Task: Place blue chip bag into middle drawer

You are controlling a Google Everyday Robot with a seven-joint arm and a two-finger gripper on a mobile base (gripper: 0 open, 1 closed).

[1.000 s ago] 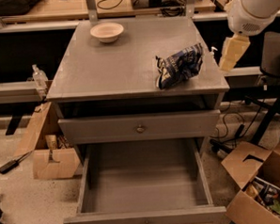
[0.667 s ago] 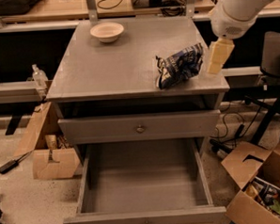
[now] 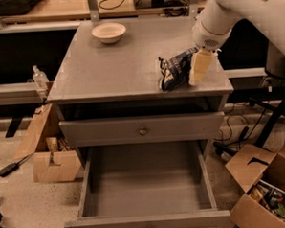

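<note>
Cream-coloured gripper (image 3: 200, 67) hangs just beside the blue chip bag (image 3: 174, 71), right of it; its opening and hold cannot be told. Crumpled navy foil with white lettering, the bag lies on the cabinet top (image 3: 111, 69), near its front right edge, above the pulled-out middle drawer (image 3: 148, 222)

We list:
- Bag (image 3: 174, 70): dark navy, with white lettering and pale markings.
- Gripper (image 3: 200, 67): cream-yellow, at the worktop's right edge just beside the bag.
- Arm (image 3: 242, 5): white.
- Worktop (image 3: 111, 65): plain grey.
- Bowl (image 3: 109, 32): cream.
- Drawer (image 3: 146, 192): grey inside and out.
- Front above it (image 3: 100, 131): the same grey.
- Knob (image 3: 143, 131): dull metal.
- Boxes (image 3: 260, 177): brown cardboard.
- Floor (image 3: 37, 208): pale, speckled.
</note>
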